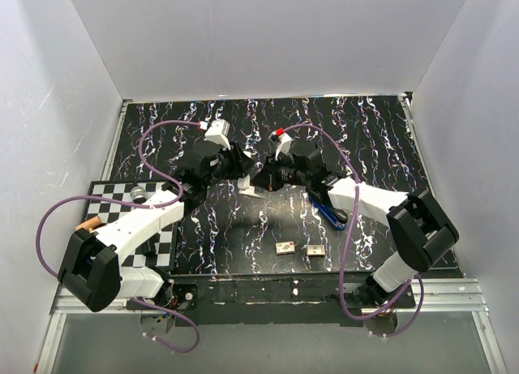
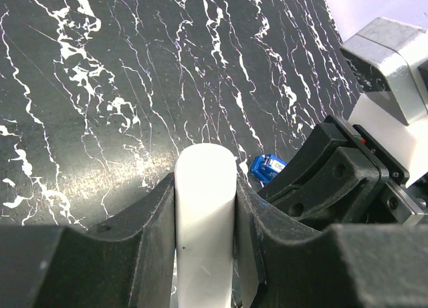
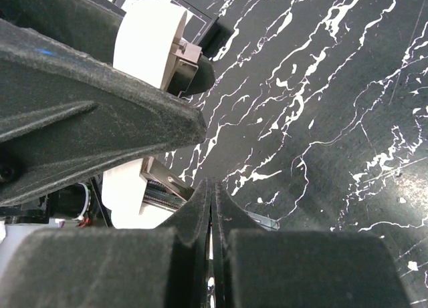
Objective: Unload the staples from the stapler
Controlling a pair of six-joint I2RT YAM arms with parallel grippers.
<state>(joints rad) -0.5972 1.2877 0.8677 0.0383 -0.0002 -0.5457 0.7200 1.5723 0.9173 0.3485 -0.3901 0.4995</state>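
Observation:
The white stapler [image 1: 250, 188] is held off the table at the middle, between the two arms. My left gripper [image 1: 236, 170] is shut on its white body [image 2: 204, 214], one finger on each side. In the right wrist view the stapler's white parts [image 3: 148, 39] stand apart, and a metal staple rail [image 3: 160, 188] shows between them. My right gripper [image 3: 212, 188] is shut, its tips right in front of that rail. I cannot tell whether it pinches anything. Two small staple blocks [image 1: 285, 247] [image 1: 313, 249] lie on the table in front.
A blue tool [image 1: 329, 212] lies under the right forearm and also shows in the left wrist view [image 2: 267, 168]. A checkered board [image 1: 109, 197] at the left carries a small silver cylinder [image 1: 139, 194]. White walls enclose the black marbled table [image 1: 365, 139].

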